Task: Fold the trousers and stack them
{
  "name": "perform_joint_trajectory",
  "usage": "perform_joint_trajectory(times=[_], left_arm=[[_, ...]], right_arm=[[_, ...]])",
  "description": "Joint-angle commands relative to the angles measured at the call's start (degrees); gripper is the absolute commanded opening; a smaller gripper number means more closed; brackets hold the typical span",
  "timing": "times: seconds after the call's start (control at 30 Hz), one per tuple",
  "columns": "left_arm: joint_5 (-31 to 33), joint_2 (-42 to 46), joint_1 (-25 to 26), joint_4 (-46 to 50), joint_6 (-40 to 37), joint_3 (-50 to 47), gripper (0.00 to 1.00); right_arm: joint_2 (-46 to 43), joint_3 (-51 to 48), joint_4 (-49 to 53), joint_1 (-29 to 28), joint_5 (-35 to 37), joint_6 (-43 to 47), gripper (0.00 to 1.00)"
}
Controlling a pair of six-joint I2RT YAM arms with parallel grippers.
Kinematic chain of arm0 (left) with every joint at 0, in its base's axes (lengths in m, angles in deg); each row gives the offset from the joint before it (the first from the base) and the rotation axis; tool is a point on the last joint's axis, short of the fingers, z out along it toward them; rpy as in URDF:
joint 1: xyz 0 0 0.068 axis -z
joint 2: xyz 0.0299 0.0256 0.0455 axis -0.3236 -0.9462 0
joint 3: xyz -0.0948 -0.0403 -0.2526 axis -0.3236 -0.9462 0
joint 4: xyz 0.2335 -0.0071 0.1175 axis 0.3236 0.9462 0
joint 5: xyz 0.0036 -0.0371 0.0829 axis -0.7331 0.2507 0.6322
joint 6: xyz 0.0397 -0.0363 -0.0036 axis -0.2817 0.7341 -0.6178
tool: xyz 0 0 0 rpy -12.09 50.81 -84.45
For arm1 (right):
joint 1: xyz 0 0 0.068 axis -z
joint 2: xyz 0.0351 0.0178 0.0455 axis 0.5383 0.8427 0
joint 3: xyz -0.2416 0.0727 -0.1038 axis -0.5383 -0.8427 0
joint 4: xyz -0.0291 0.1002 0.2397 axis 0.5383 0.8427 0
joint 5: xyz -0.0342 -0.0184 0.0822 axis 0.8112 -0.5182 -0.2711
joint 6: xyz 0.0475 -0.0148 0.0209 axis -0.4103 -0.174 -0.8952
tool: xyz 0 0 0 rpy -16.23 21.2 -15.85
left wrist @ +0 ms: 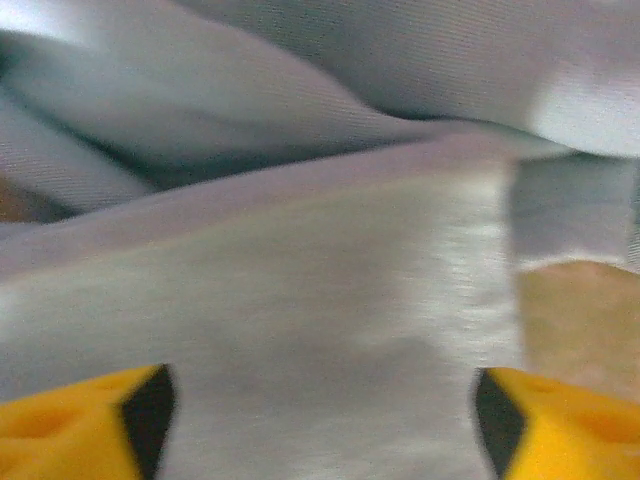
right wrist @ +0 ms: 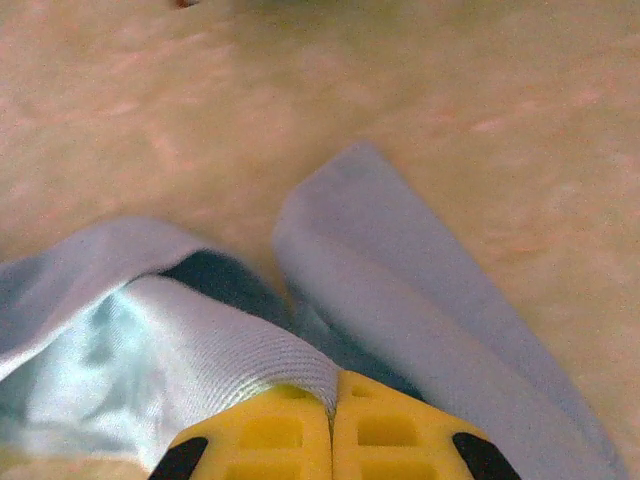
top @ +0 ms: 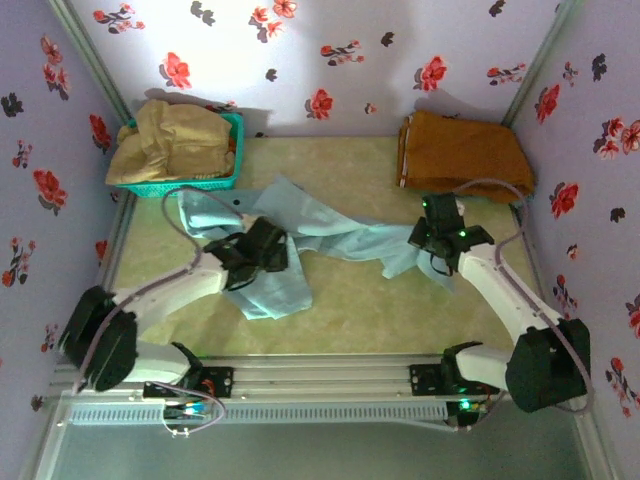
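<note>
One worktop (top: 360, 320), with one pair of pale-blue trousers (top: 345, 238) sprawled across its middle. One orange-brown garment (top: 465, 150) sits in the far-right corner, one teal basket (top: 190, 184) far-left. Two grippers: left gripper (left wrist: 320, 400) spread wide over cloth, right gripper (right wrist: 333, 400) pinched, apparently on the trousers' hem.

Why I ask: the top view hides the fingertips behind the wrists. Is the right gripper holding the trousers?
Observer: Yes; in the right wrist view the right gripper is shut on an edge fold of the trousers.
Operator: And the left one?
Observer: The left gripper is open, its yellow fingers spread wide over the trousers.
Operator: Any table under it?
Observer: A bare patch of table shows just right of them.
</note>
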Motion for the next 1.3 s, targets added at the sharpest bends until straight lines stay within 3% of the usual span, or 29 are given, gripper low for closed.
perform_joint_trajectory(times=[0.0,0.2,0.23,0.3,0.47,0.67,0.8,0.93,1.0,1.13,1.27], left_arm=[[3.1,-6.9,4.0,-0.5,2.1,4.4,1.00],[8.1,-19.5,6.5,2.7,2.5,9.1,0.95],[8.6,-20.8,6.6,3.4,2.5,9.6,0.87],[9.9,-21.6,6.8,5.2,3.1,10.2,0.60],[16.8,-14.0,8.4,10.8,3.5,10.3,0.00],[21.2,4.2,5.7,16.5,4.0,6.2,0.00],[20.7,19.7,-3.1,19.9,7.4,-0.8,0.00],[14.1,35.1,-14.7,20.3,7.5,-6.5,0.00],[9.3,39.1,-18.8,19.2,5.8,-8.4,0.15],[2.9,42.8,-21.0,18.5,4.2,-10.0,0.29],[1.8,45.9,-21.0,19.1,3.4,-10.2,0.28]], right_arm=[[-2.2,-1.2,1.3,1.7,4.4,-1.1,0.00],[-0.8,-1.0,-0.1,1.8,1.1,-0.8,0.00],[-0.9,-1.0,-0.4,1.8,0.8,-0.6,0.00],[-0.9,-0.9,-0.7,1.8,0.5,-0.3,0.00],[-1.4,-0.2,-0.7,1.9,0.7,0.5,0.00],[-0.7,0.2,-1.9,2.0,0.8,-0.2,0.00],[0.4,0.3,-3.1,2.1,0.3,-1.2,0.00],[0.0,0.4,-3.7,3.5,1.6,-2.3,0.00],[-0.4,0.4,-4.1,5.1,2.2,-2.7,0.00],[-1.9,0.5,-4.5,10.0,2.0,-4.0,0.00],[-5.2,0.3,-3.8,13.9,1.5,-4.2,0.00]])
